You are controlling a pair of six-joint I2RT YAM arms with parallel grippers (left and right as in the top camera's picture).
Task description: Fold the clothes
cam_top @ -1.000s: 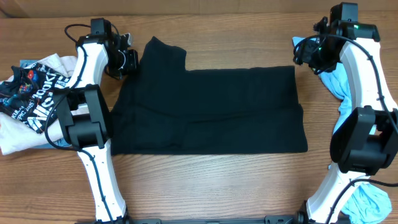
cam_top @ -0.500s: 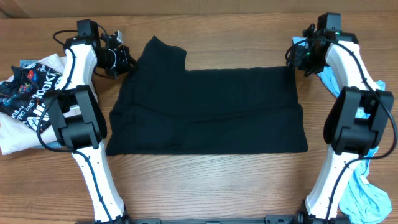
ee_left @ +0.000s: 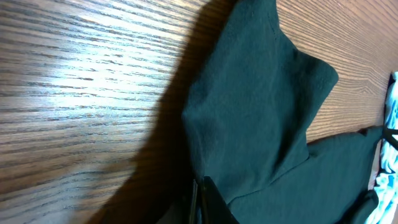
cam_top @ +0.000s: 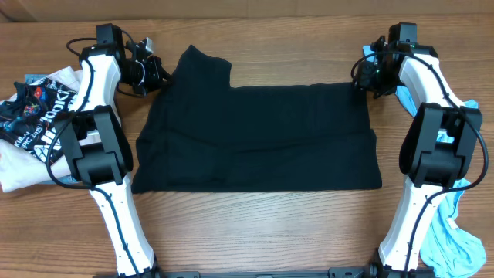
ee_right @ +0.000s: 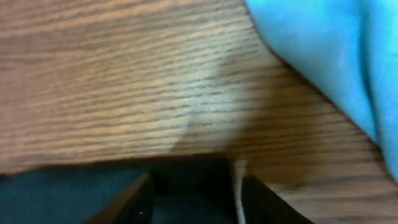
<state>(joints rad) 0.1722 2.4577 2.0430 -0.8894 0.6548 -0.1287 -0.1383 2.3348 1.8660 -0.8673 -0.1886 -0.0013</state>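
Observation:
A black shirt (cam_top: 255, 135) lies spread flat on the wooden table, with one sleeve pointing to the far left. My left gripper (cam_top: 160, 73) is at the edge of that sleeve. In the left wrist view its fingers (ee_left: 200, 200) are pressed together on a raised ridge of the shirt (ee_left: 261, 112). My right gripper (cam_top: 361, 77) is at the shirt's far right corner. In the right wrist view its fingers (ee_right: 199, 202) are spread apart, with the dark corner of the shirt (ee_right: 62, 196) between and below them.
A pile of clothes with a black printed shirt (cam_top: 38, 116) lies at the left edge. A light blue cloth (cam_top: 409, 100) lies just right of my right gripper and shows in the right wrist view (ee_right: 323, 62). More light blue cloth (cam_top: 455, 247) is at the near right.
My right gripper has moved left and down to the shirt's far right corner. My left arm shifted slightly up and left a second ago, then held. The shirt lies the same.

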